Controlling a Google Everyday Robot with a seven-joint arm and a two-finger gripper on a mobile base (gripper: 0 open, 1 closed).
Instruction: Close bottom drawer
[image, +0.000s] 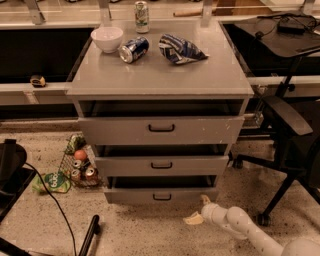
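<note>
The grey cabinet (160, 80) has three drawers. The bottom drawer (130, 196) is the lowest and narrowest, with a small black loop handle (162, 196). It stands out only a little from the cabinet, with a dark gap above its front. My gripper (198, 210) is low over the floor, just in front of the drawer's right end. Its cream fingers (192, 218) are spread apart and hold nothing. The white arm (245, 230) runs off to the lower right. The middle drawer (161, 165) and the top drawer (161, 129) are also slightly open.
A white bowl (107, 38), a blue can on its side (133, 49), a crumpled bag (181, 49) and an upright can (141, 10) sit on the cabinet top. A wire basket with cans (77, 165) stands on the floor to the left. An office chair (287, 130) stands to the right.
</note>
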